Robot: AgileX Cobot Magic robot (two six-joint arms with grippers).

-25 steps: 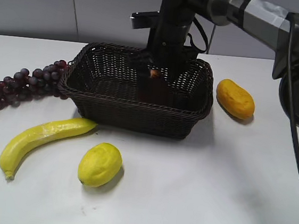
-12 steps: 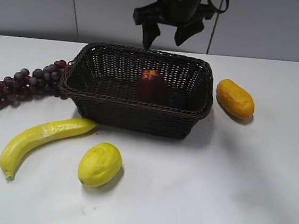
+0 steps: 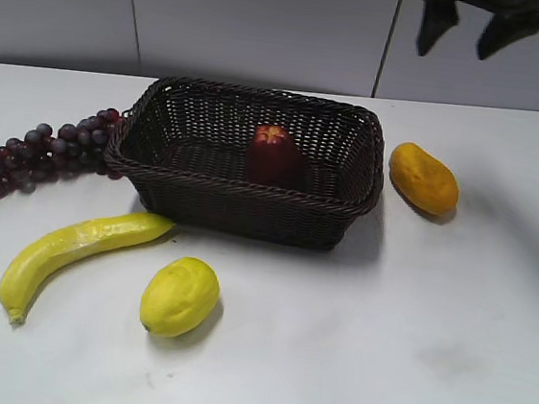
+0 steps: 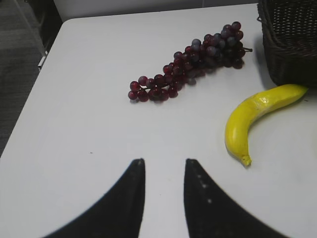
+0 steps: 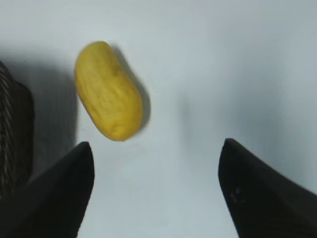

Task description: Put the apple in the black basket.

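The dark red apple sits upright inside the black basket, toward its right half. My right gripper is open and empty, high at the top right of the exterior view, well clear of the basket. In the right wrist view its jaws are wide apart over bare table. My left gripper is open and empty over the table's left part; it does not show in the exterior view. The basket's corner shows in the left wrist view.
An orange-yellow oblong fruit lies right of the basket and shows in the right wrist view. A lemon and a banana lie in front. Dark grapes lie at the left. The grapes and banana show in the left wrist view.
My right gripper let go of the apple in the basket, then rose and moved away to the upper right. The apple stays in the basket.
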